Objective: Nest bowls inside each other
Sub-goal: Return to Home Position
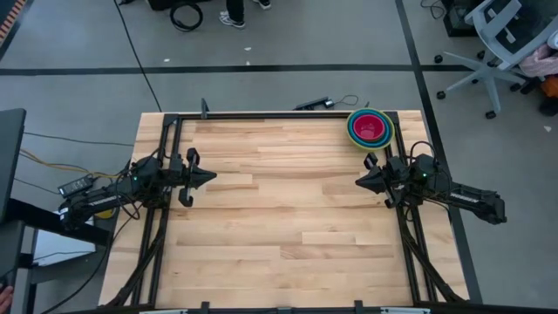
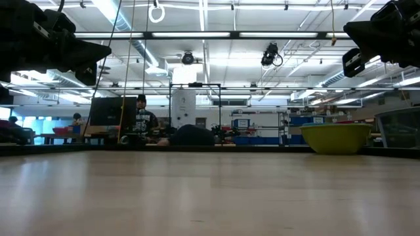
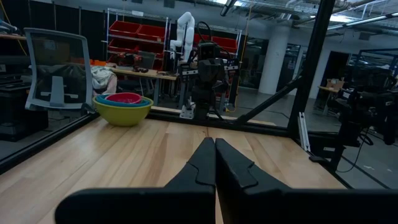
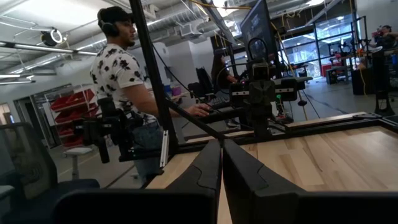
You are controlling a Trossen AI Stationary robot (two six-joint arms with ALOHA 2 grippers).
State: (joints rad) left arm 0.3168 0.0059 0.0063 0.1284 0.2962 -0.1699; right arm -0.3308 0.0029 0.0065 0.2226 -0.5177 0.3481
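Note:
The bowls (image 1: 370, 128) stand nested in one stack near the table's far right corner, the olive-green outermost, blue rings inside it and the magenta-red innermost. In the low view the olive-green bowl (image 2: 335, 137) rests by its base on the table, and the left wrist view shows the stack (image 3: 123, 107) far off. My left gripper (image 1: 212, 177) hovers shut above the table's left side, pointing right. My right gripper (image 1: 358, 181) hovers shut at the right side, just nearer than the stack, pointing left. Both are empty.
A black frame (image 1: 279, 114) runs along the table's far edge and down both sides. The wooden tabletop (image 1: 288, 227) between the two arms is bare. A person (image 4: 127, 87) stands beyond the table's left side; office chairs (image 1: 497, 52) stand on the floor behind.

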